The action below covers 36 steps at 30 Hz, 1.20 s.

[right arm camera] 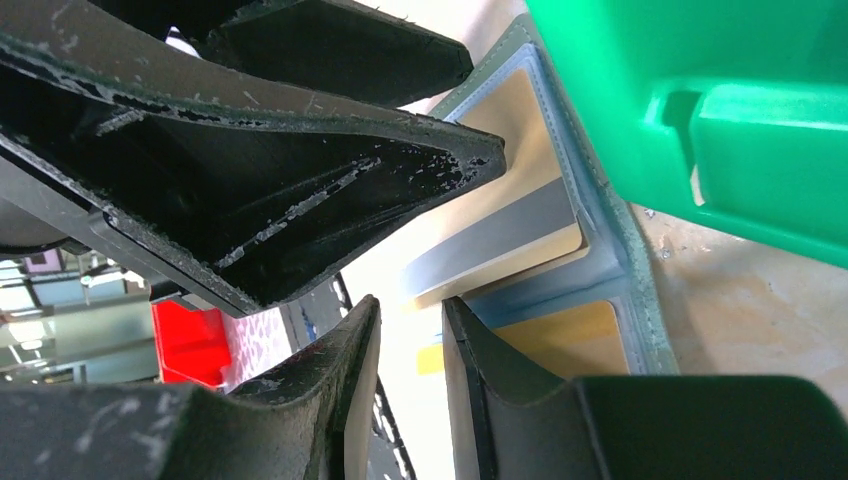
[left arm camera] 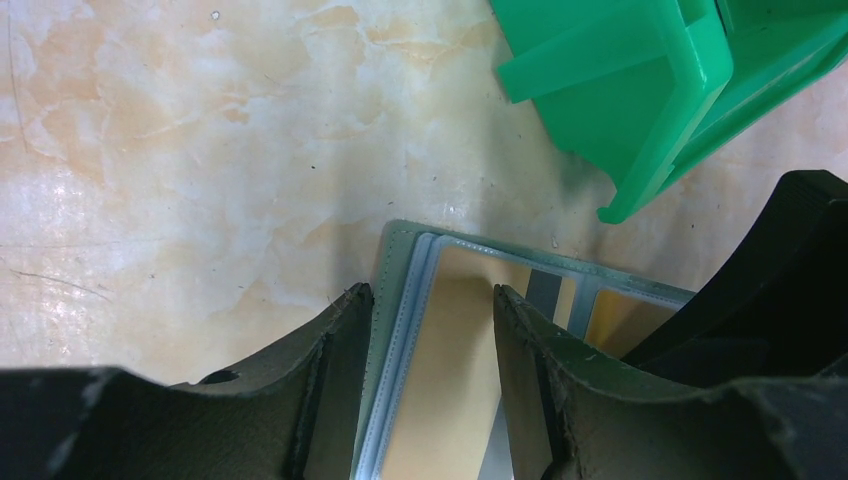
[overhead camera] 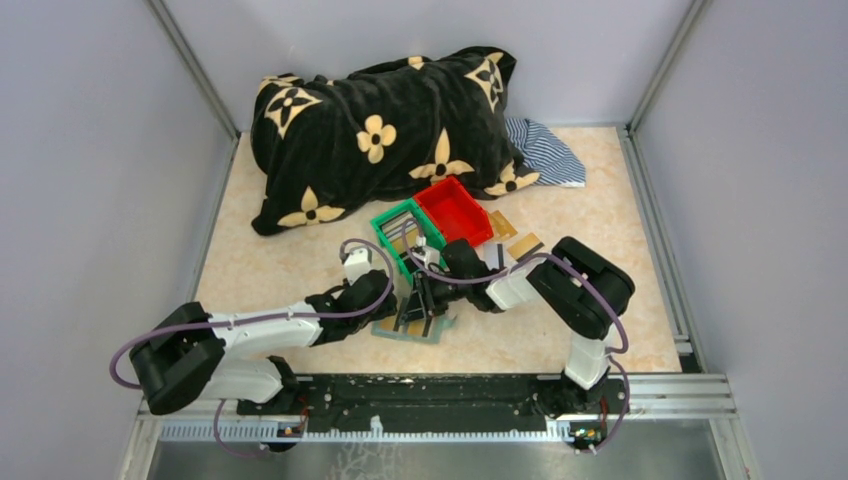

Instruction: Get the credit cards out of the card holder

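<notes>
Right in front of the green bin (left arm camera: 620,90), nearly touching its near corner, the card holder (left arm camera: 396,248) lies open and flat, a gold credit card (left arm camera: 455,360) showing through its clear pocket. The left gripper (left arm camera: 430,295) is half open over that pocket, one finger on either side of the card. The right gripper (right arm camera: 412,302) meets the holder from the opposite side, its fingers drawn close with only a slit between them; whether they pinch a card edge cannot be told. The red bin (overhead camera: 455,210) sits against the green bin's right side, with loose credit cards (overhead camera: 525,245) beyond it. All of it rests on a beige marbled tabletop (overhead camera: 280,260). Behind the green bin lie a black flower-patterned blanket (overhead camera: 380,130) and a striped cloth (overhead camera: 548,152), within pale grey walls (overhead camera: 90,150).
</notes>
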Tool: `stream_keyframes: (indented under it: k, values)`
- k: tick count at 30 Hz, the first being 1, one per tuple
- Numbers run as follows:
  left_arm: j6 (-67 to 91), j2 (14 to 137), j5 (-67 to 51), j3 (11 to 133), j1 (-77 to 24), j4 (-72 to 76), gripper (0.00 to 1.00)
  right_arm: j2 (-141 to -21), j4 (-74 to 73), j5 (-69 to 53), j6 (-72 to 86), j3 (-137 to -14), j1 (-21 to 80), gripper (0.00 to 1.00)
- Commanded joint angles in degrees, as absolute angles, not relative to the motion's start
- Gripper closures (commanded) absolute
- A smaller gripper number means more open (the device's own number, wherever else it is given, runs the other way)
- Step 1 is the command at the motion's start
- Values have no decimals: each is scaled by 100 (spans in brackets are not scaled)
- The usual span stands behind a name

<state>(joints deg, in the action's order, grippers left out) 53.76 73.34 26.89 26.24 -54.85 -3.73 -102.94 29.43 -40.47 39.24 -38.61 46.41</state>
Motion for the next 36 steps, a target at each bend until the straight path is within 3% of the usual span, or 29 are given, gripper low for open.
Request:
stream_keyframes:
  k: [1,11,16,19,22,36]
  values:
    - [5404,7605,1822,2364,-5529,-1359,45,-10323,4046,-3505,4197,-4013,4610,70]
    - [5422,7474,1809,2304,-5542,-1433,46,-10268,3674,-2714,4380,-4012,4591,71]
    - [5417,7483,1806,2309,-5537,-1434,46,-10274,3766,-2713,4464,-3973,4558,79]
    - [5401,7515,1802,2309,-5542,-1411,46,-10268,3787,-2733,4465,-3964,4553,93]
    - [5385,7532,1806,2317,-5537,-1409,46,-10271,3790,-2751,4473,-3948,4535,100]
    - [5272,7666,1840,2483,-5537,-1327,46,-9837,3543,-2825,4267,-3622,4391,100]
